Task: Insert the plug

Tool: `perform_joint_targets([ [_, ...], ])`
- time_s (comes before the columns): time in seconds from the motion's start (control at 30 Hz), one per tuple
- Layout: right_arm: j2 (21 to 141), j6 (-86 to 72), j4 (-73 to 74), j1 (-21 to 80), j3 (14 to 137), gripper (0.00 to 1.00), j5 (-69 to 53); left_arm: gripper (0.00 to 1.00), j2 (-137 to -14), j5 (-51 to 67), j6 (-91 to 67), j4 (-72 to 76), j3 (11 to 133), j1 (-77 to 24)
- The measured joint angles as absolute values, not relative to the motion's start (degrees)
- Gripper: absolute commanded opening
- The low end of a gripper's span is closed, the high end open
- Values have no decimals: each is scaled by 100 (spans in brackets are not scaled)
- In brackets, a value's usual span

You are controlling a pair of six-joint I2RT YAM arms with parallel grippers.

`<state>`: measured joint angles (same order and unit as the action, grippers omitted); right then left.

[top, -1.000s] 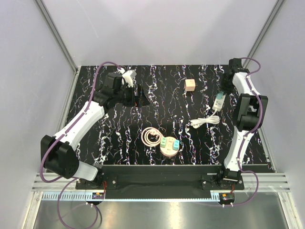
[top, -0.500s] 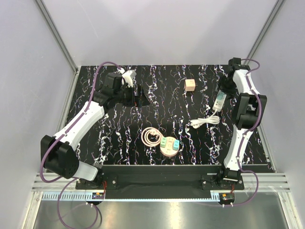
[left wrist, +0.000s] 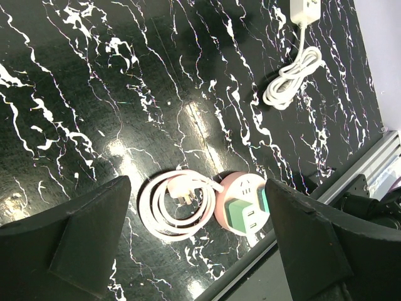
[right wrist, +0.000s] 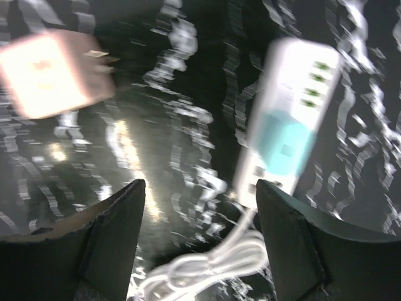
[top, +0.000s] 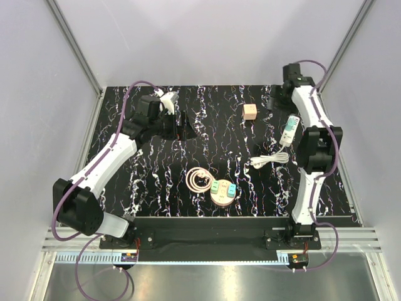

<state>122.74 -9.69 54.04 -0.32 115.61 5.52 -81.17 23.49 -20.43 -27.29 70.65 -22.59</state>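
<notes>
Top view, with both wrist views. Near edge: the two arm bases, bolted side by side. On the black marbled tabletop [top: 156, 169], nearest the bases, lies a round pink socket [top: 223, 192] with a green and a teal adapter seated in its top. Touching its left side is a pink cord [top: 199, 180] wound in a flat coil. The plug [left wrist: 186, 195] of this cord lies inside the coil, on the tabletop, prongs free and in no socket.

Farther back and to the right lies a bundled white cord [top: 270, 160]. It runs on to a white strip [top: 288, 130], which lies flat with its length pointing away from the bases. A teal adapter [right wrist: 285, 141] sits on the strip at about mid-length.

Left of centre, level with the strip, the left tool [top: 185, 127] hangs over bare tabletop, well apart from the coil and the socket. Its fingers [left wrist: 81, 238] stand wide apart with nothing between them. Its wrist view looks down on the coil, the round socket and the white cord.

Beyond, a pink block [top: 250, 111] rests alone near the far middle. In the right wrist view it is blurred, and its detail cannot be read.

Farthest, at the right rear corner, the right tool [right wrist: 200, 188] is raised beyond the far end of the strip. Its fingers are spread, it holds nothing, and it is clear of the strip.
</notes>
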Motion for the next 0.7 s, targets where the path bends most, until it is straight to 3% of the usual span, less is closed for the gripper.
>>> perform_joint_targets([
  [0.5,14241,-222,5063,989,13738,81,499,93,-8103,2338,-2040,-2731,7065,-2200],
  [0.7,14468,163,4976,1192,13950,73,558,93,-8103,2364,-2045,-2729,7065,-2167],
])
